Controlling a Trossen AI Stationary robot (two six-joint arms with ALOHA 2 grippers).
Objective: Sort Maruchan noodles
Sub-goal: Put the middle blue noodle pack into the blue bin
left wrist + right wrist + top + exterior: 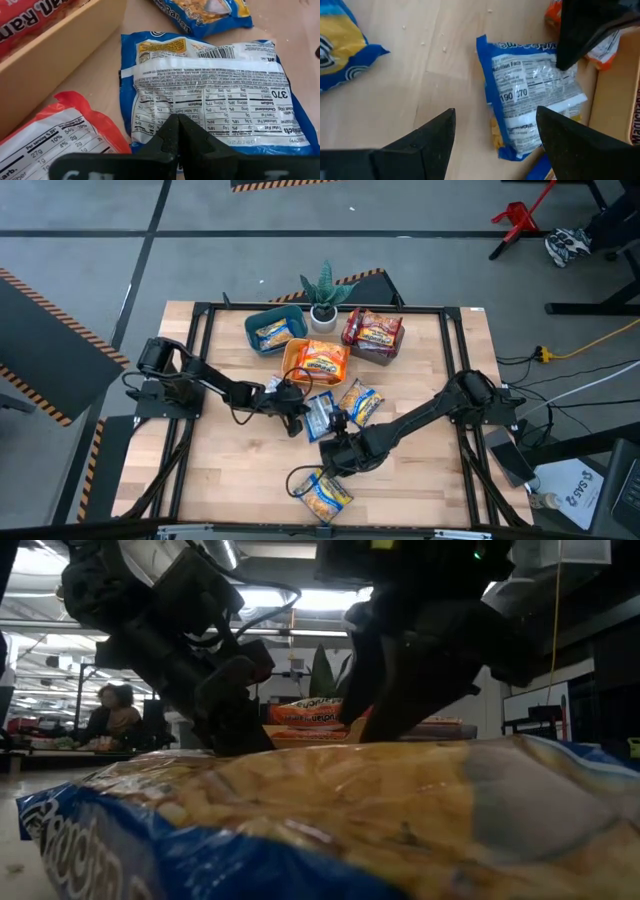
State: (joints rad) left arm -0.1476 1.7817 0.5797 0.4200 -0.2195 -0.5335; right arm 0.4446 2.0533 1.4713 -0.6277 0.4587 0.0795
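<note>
Pale wooden tabletop [240,470] framed by black rails carries three bins at its far side: a teal bin [252,323] with a yellow-and-blue packet, an orange bin [292,352] with an orange packet, and a grey bin [386,358] with red ones, next to a small potted plant [323,292].

Still loose are a blue packet [320,416] lying label-down, another yellow-and-blue packet [360,402] just beyond it, and a third [326,495] near the front edge. The left gripper [178,131] has its fingers pressed together with nothing between them; its tips sit right at the near long edge of the label-down packet [210,92], whose long axis runs across in front of the claw. The right gripper [495,131] is spread wide and empty, poised over the same packet [532,95], which lies ahead of and between its fingers. Both claws are close; the right, already open above it, looks better placed to pick.

The left wrist view shows a red-orange packet [55,135] beside its claw and the wooden wall [60,47] nearby; the low view is mostly filled by the front packet [330,820], hiding the target
</note>
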